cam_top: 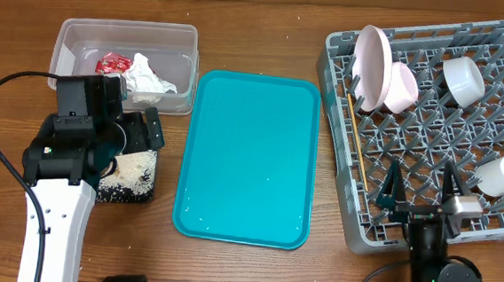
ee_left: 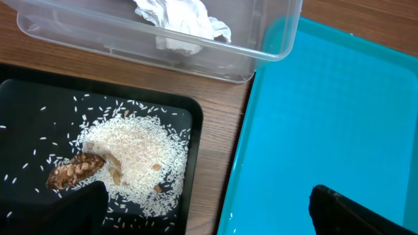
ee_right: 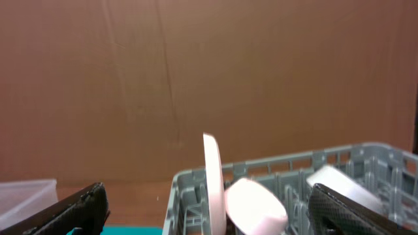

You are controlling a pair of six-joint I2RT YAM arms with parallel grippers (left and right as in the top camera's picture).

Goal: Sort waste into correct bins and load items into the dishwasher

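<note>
Waste: red foil wrapper (cam_top: 112, 62) and crumpled napkin (cam_top: 150, 76) lie in the clear tub (cam_top: 68, 39), left of the teal tray (cam_top: 246, 158) at its far corner; rice (ee_left: 140, 153) and brown lump (ee_left: 73, 171) lie in the black tray (ee_left: 39, 98), left of the teal tray's near half.
Dishes: plate (cam_top: 373, 65) on edge, bowls (cam_top: 402, 87), cup (cam_top: 501, 174) on its side and chopsticks (cam_top: 357, 131) sit in the grey rack (cam_top: 495, 220), right of the teal tray.
Left side: left fingers (ee_left: 81, 209) spread wide, holding nothing, above the black tray and the teal tray's left edge.
Right side: right fingers (cam_top: 391, 188) spread wide, holding nothing, over the grey rack's near edge.
Surface: worktop (cam_top: 260, 26) of brown wood grain carries everything.
Room: plain brown wall (ee_right: 196, 78) behind the grey rack.
</note>
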